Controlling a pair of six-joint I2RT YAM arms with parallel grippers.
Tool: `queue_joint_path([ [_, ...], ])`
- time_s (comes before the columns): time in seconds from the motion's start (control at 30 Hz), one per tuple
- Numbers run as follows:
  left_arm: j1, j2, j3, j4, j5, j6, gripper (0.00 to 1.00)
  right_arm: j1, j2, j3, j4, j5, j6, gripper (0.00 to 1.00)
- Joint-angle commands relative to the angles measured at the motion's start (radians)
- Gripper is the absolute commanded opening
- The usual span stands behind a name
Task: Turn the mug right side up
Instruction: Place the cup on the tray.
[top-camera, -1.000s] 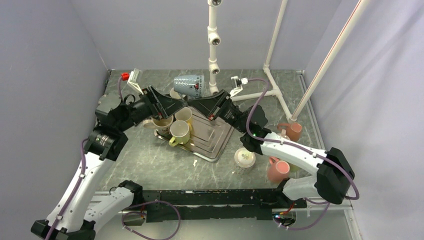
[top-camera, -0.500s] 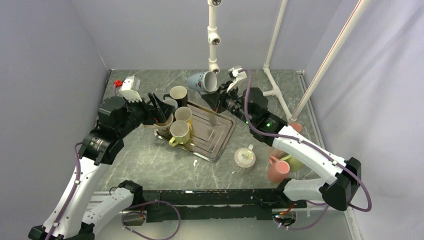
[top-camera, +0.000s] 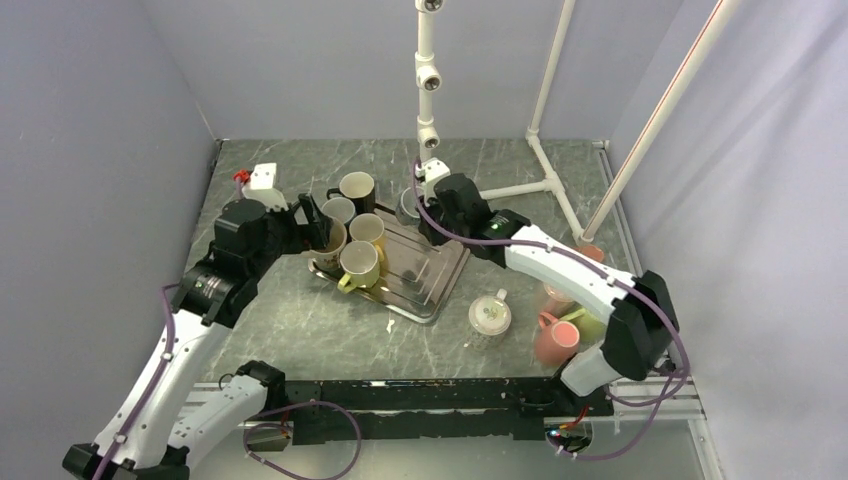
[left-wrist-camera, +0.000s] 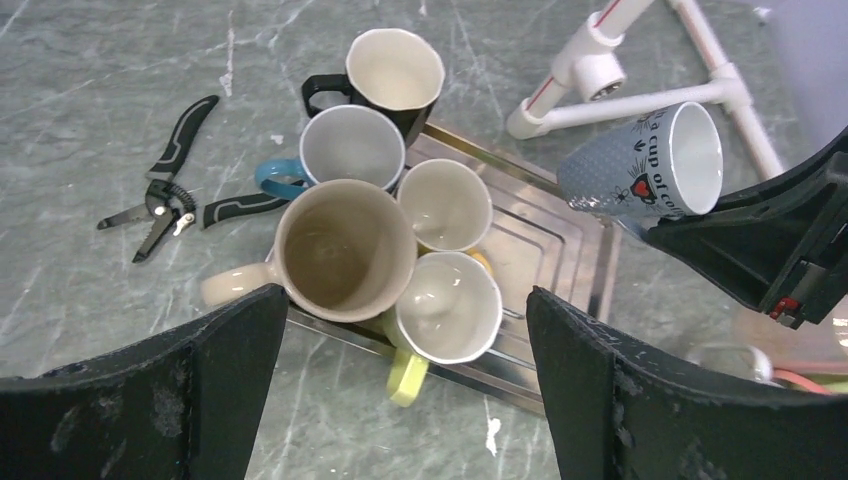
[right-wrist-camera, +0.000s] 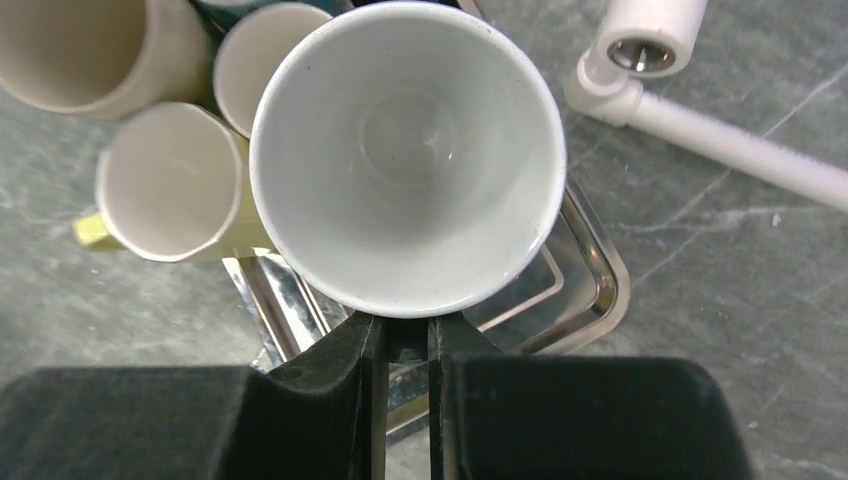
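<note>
Lowered from raised spot by back pole, mug (left-wrist-camera: 640, 165) now held over far corner of tray (left-wrist-camera: 560, 270) — tilted, mouth turned toward right wrist camera. Handle clamped between fingers of right gripper (right-wrist-camera: 400, 335). Contact with tray cannot be told. Left gripper (left-wrist-camera: 403, 300) spread wide, nothing held — hung above mug cluster (left-wrist-camera: 345, 250). Pliers (left-wrist-camera: 165, 200) lying on table left of cluster.

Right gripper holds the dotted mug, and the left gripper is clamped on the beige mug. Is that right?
Not quite. The left gripper is open and holds nothing: the left wrist view shows its fingers spread wide, clear of the beige mug. The right gripper does hold the dotted mug.
</note>
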Motion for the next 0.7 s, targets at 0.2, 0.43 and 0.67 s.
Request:
queue_joint_path([
  [0.2, 0.000, 0.063, -0.002, 0.020, -0.068, 0.059, 0.94, -0.082, 0.242, 0.261, -0.057, -0.120, -0.029, 0.00],
  [0.43, 0.001, 0.072, -0.020, 0.050, -0.061, 0.064, 0.94, -0.087, 0.375, 0.368, -0.113, -0.199, -0.125, 0.00],
  [0.67, 0.017, 0.093, -0.014, 0.057, -0.034, 0.052, 0.94, -0.086, 0.484, 0.467, -0.190, -0.201, -0.219, 0.00],
])
